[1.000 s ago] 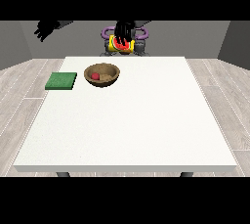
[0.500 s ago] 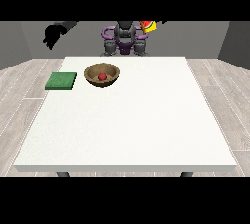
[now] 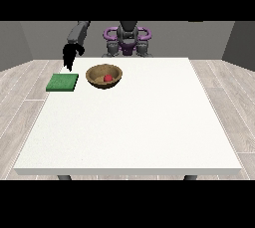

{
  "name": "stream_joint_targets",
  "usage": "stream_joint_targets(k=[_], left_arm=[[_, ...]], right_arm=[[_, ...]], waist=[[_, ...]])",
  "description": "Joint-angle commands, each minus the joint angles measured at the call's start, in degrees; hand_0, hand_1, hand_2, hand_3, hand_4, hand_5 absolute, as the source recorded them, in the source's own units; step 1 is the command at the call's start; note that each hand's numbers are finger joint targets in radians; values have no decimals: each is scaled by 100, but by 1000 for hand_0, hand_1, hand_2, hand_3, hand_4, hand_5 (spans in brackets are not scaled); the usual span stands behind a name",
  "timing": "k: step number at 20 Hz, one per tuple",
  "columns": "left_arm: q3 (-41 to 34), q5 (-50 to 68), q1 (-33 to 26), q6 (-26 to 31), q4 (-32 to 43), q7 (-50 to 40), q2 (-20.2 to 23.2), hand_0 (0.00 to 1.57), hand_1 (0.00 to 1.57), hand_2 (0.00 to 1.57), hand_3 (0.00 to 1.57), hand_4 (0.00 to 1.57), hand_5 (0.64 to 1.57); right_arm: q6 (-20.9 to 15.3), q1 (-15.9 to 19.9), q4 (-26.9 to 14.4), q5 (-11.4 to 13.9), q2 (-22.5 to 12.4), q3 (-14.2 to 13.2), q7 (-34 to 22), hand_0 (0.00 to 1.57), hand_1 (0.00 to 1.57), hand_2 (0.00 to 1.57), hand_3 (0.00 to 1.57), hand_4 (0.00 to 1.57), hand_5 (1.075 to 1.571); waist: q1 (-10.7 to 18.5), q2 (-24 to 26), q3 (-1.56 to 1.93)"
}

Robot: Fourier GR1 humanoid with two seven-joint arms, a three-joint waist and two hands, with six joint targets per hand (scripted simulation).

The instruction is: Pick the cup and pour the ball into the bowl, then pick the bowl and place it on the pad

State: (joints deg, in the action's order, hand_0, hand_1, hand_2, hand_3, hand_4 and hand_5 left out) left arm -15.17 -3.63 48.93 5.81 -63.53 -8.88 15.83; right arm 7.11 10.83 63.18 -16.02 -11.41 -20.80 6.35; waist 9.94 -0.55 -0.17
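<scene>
The pouring half of the task looks finished: the red ball [image 3: 107,78] lies inside the wooden bowl [image 3: 104,76], a little toward the side of the bowl away from the green pad [image 3: 63,82]. The cup is not in view anywhere on the white table [image 3: 134,122], so where it ended up cannot be told. What is left, as I judge it, is the whole second half: the bowl stands on the table just beside the pad, apart from it, and nothing holds it. The hand at the view's left [image 3: 71,56] hangs above the far edge of the table, beyond the pad and off to the pad's side of the bowl, its fingers pointing down; they touch nothing and hold nothing, but whether they are spread or curled cannot be made out. The other hand shows nowhere in the view. For the next step the hand would have to come down to the bowl's rim, take hold, and carry the bowl the short way over onto the pad, keeping it level so that the ball stays in.
</scene>
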Motion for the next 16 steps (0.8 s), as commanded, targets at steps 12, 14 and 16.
stream_joint_targets(k=[12,14,16], left_arm=[[-878,1347,-686,1171,-249,87,1096,0,0,0,0,1011,1535],[-1126,1458,-727,1300,-230,-35,1568,0,0,0,0,1008,1535],[-1027,1557,-704,1319,-498,-59,1520,0,0,0,0,1012,1536]], right_arm=[[-236,949,-1565,269,479,313,1065,0,0,0,0,565,1560],[177,554,-1776,296,424,344,1543,0,0,0,0,553,1558],[61,1006,-2306,211,328,151,1752,0,0,0,0,523,1554]], waist=[[-306,-580,18],[-438,-543,19],[-265,-781,21]])
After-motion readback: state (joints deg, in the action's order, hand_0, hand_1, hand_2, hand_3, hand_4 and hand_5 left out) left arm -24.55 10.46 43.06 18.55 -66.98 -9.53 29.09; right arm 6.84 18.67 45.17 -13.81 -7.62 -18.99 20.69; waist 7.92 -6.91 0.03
